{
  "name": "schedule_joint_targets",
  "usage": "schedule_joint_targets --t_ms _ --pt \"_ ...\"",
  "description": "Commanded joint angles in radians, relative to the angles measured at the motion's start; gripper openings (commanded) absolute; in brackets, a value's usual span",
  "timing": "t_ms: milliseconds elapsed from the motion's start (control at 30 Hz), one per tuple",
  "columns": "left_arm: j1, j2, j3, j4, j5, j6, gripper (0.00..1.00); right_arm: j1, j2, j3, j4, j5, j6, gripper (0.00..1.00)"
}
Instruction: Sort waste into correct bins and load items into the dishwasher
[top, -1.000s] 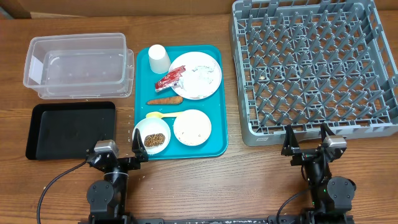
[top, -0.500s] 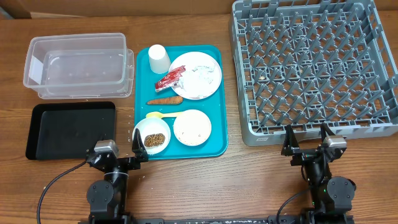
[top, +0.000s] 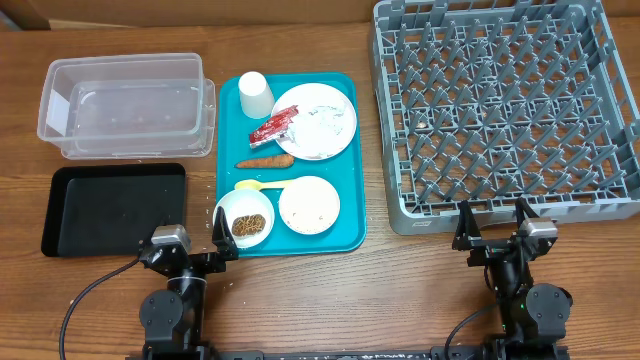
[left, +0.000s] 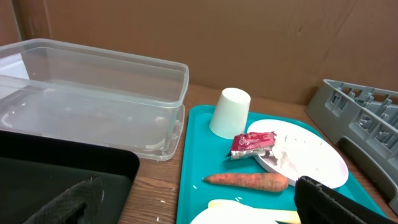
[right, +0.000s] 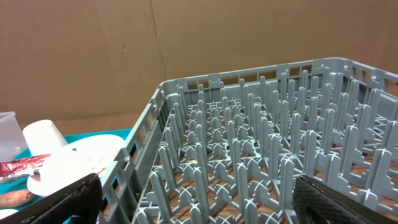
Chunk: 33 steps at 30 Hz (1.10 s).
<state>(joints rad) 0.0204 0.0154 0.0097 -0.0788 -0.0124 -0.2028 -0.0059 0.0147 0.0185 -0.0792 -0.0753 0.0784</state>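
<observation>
We see a teal tray (top: 352, 215) on the wooden tabletop (top: 350, 300) (grain running sideways), with brown cardboard (left: 249, 37) standing behind its far edge.

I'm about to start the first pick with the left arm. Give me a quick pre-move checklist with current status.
1. Left gripper open and empty: ok.
2. Right gripper open and empty: ok.
3. Clear tub empty for waste: ok.
4. Black tray bare: ok.
5. Red-and-white wrapper uncovered, lying across the plate rim: ok.
6. Bowl of brown bits ready for the dish rack: not ok, food inside.
</observation>
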Motion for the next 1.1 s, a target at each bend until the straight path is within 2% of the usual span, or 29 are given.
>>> schedule_joint_targets --t_ms 0,167,300,567,700,800,900,1067 --pt "0.005 -0.010 -0.005 0.004 0.002 0.000 1.00 0.005 -0.012 -0.010 0.011 -0.006 0.003 1.00" --pt "0.005 -0.010 -0.005 0.045 0.032 -0.010 1.00 0.005 -0.011 -0.007 0.076 -0.062 0.003 1.00" --pt "0.005 -0.010 0.021 0.111 0.057 -0.011 1.00 0.005 -0.011 0.035 0.064 -0.125 0.003 1.00" --pt "0.005 0.073 0.215 0.081 0.058 0.050 1.00 0.005 0.014 0.229 -0.041 -0.139 -0.001 1.00" --pt "0.005 0.214 0.367 0.055 0.061 0.085 1.00 0.005 0.077 0.352 -0.122 -0.139 -0.002 1.00" --pt "0.005 0.357 0.512 -0.014 0.064 0.108 1.00 0.005 0.148 0.457 -0.196 -0.136 -0.056 1.00" --pt "0.005 0.517 0.679 -0.118 0.066 0.128 1.00 0.005 0.232 0.563 -0.272 -0.123 -0.111 1.00" --pt "0.005 0.837 1.065 -0.379 0.087 0.141 1.00 0.005 0.420 0.772 -0.422 -0.092 -0.113 1.00"
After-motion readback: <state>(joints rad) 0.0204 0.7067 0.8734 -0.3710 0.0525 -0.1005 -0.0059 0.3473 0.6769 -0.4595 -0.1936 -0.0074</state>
